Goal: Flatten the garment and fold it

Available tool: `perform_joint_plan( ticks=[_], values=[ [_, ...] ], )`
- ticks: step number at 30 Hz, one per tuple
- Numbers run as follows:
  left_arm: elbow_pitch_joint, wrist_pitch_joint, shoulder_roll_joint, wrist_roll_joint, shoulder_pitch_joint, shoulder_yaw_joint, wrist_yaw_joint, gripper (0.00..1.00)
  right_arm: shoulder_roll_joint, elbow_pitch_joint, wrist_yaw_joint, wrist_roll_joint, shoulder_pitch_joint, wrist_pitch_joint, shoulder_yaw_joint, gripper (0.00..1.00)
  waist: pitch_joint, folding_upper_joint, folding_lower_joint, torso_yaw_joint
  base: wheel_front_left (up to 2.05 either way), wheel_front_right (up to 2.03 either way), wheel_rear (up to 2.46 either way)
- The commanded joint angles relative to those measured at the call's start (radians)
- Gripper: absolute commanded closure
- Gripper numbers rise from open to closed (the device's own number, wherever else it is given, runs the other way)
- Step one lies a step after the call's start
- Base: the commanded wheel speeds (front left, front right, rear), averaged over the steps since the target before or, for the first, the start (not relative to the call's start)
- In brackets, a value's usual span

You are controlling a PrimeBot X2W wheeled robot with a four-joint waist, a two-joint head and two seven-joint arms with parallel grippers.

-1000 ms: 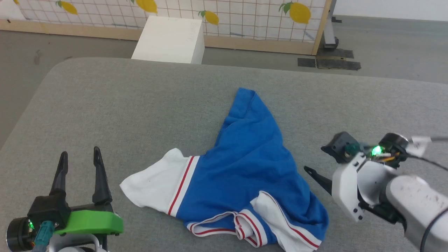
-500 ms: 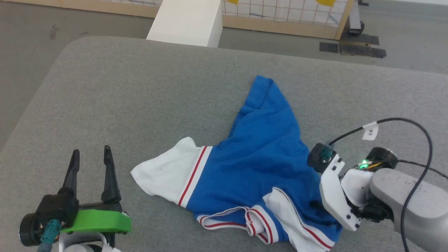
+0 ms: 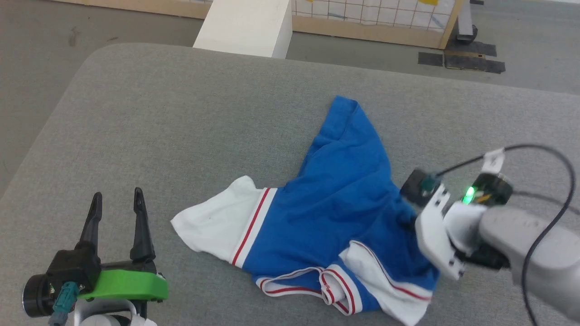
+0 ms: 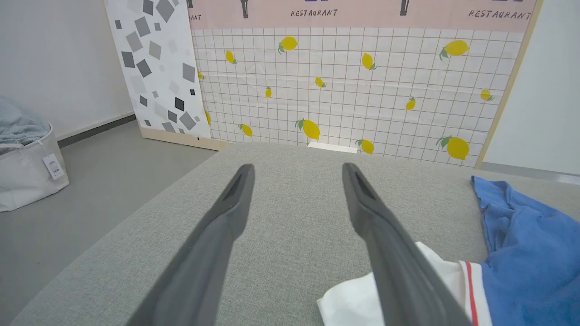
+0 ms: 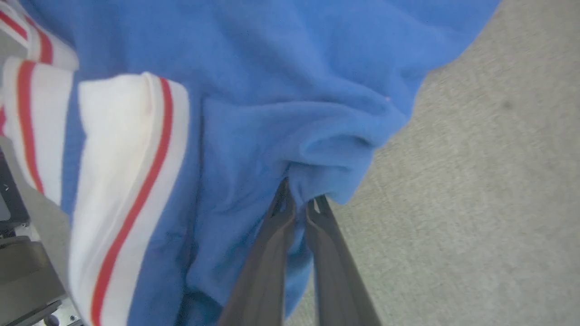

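The garment (image 3: pixel 335 203), a royal-blue shirt with white sleeves and red-and-white trim, lies crumpled on the grey padded table (image 3: pixel 181 113). My right gripper (image 5: pixel 299 199) is shut on a fold of blue cloth at the garment's right edge; in the head view its fingertips are hidden behind the white wrist housing (image 3: pixel 435 240). My left gripper (image 3: pixel 115 201) stands open at the lower left, apart from the white sleeve (image 3: pixel 210 224). In the left wrist view the sleeve (image 4: pixel 353 303) lies beside the right finger (image 4: pixel 385 244), with the blue cloth (image 4: pixel 530 253) further right.
A white box (image 3: pixel 247 22) stands on the floor past the table's far edge, in front of a lemon-print screen (image 4: pixel 344 86). A white fabric bin (image 4: pixel 25 154) sits on the floor to the left. Dark floor plates (image 3: pixel 462 61) lie at the back right.
My right gripper moved onto the garment's right edge and shut on the blue cloth, bunching it up. The head camera tilted down and shifted. The left gripper stayed open and still.
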Motion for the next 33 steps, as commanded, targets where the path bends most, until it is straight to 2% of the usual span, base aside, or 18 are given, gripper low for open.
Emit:
perform_joint_plan(
  ticks=[1, 4, 7, 12, 20, 21, 22, 27, 31, 33],
  values=[
    [0.001, -0.004, -0.007, 0.007, -0.004, 0.000, -0.003, 0.00, -0.014, -0.002, -0.002, 0.004, -0.051, -0.023, -0.009, 1.00, -0.003, 0.0000, 0.0000, -0.004, 0.00, 0.00, 0.00],
    [0.000, -0.004, -0.007, 0.001, -0.016, -0.019, -0.001, 0.00, -0.026, 0.009, -0.002, -0.003, -0.138, -0.052, -0.019, 1.00, 0.010, 0.0000, 0.0000, 0.008, 0.00, 0.00, 0.00],
    [-0.003, -0.004, -0.008, -0.007, -0.036, -0.048, 0.005, 0.00, -0.009, 0.052, -0.002, -0.001, -0.211, -0.074, -0.035, 1.00, 0.040, 0.0000, 0.0000, 0.031, 0.00, 0.00, 0.00],
    [-0.001, -0.004, -0.008, -0.027, -0.073, -0.098, 0.024, 0.00, 0.070, 0.210, -0.002, -0.022, -0.297, -0.109, -0.032, 1.00, 0.104, 0.0000, 0.0000, 0.080, 0.00, 0.00, 0.00],
    [-0.007, -0.004, -0.008, -0.045, -0.109, -0.141, 0.057, 0.00, 0.182, 0.486, -0.002, -0.030, -0.290, -0.208, -0.019, 1.00, 0.165, 0.0000, 0.0000, 0.123, 0.00, 0.00, 0.00],
    [-0.010, -0.004, -0.008, -0.042, -0.113, -0.140, 0.059, 0.00, 0.192, 0.503, -0.002, -0.026, -0.282, -0.216, -0.017, 0.63, 0.165, 0.0000, 0.0000, 0.123, 0.00, 0.00, 0.00],
    [-0.012, -0.004, -0.008, -0.038, -0.115, -0.137, 0.062, 0.00, 0.199, 0.509, -0.002, -0.027, -0.277, -0.226, -0.013, 0.00, 0.160, 0.0000, 0.0000, 0.117, 0.00, 0.00, 0.00],
    [-0.016, -0.004, -0.008, -0.012, -0.108, -0.114, 0.057, 0.00, 0.186, 0.484, -0.002, -0.081, -0.300, -0.351, -0.003, 0.00, 0.111, 0.0000, 0.0000, 0.080, 0.00, 0.00, 0.00],
    [-0.013, -0.004, -0.008, 0.008, -0.085, -0.095, 0.047, 0.00, 0.139, 0.421, -0.002, -0.105, -0.321, -0.412, 0.000, 0.00, 0.056, 0.0000, 0.0000, 0.053, 0.00, 0.00, 0.00],
    [-0.014, -0.004, -0.008, 0.014, -0.069, -0.091, 0.045, 0.00, 0.102, 0.364, -0.002, -0.099, -0.326, -0.407, 0.001, 0.00, 0.034, 0.0000, 0.0000, 0.044, 0.00, 0.00, 0.00]
  ],
)
